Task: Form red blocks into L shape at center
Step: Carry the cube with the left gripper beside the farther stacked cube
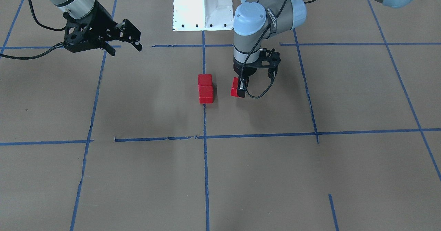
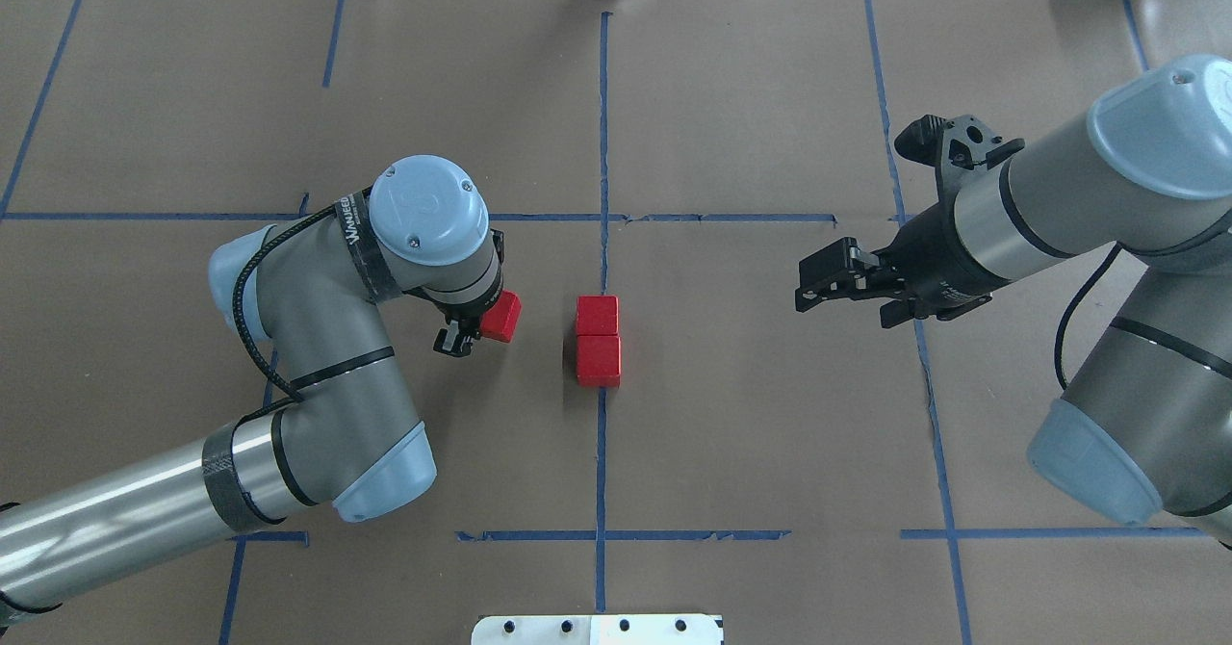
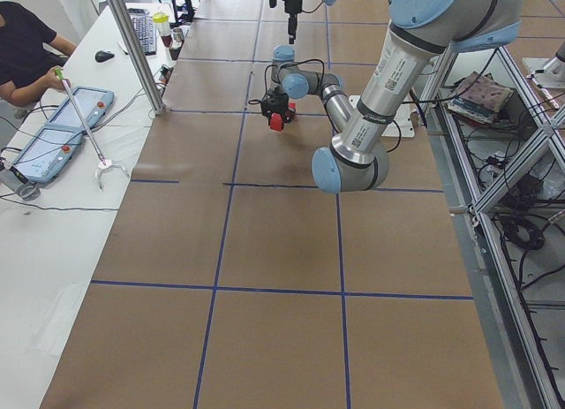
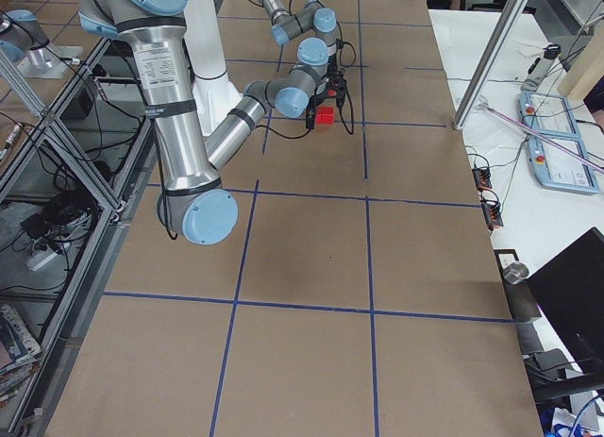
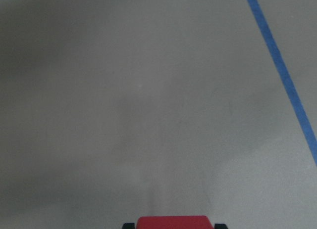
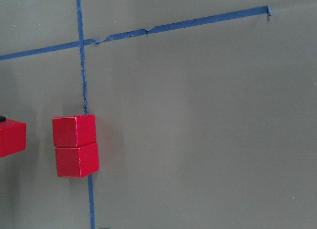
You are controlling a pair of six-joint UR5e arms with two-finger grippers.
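Two red blocks lie touching in a straight row on the vertical blue tape line at the center of the brown paper. They also show in the front view and the right wrist view. My left gripper is shut on the third red block, low over the paper and a short way to the left of the row. The left wrist view shows that block between the fingertips. My right gripper hangs open and empty, well to the right of the row.
The white robot base stands at the table's near edge. Blue tape lines split the paper into a grid. An operator sits at a side table with tablets beyond the table's far edge.
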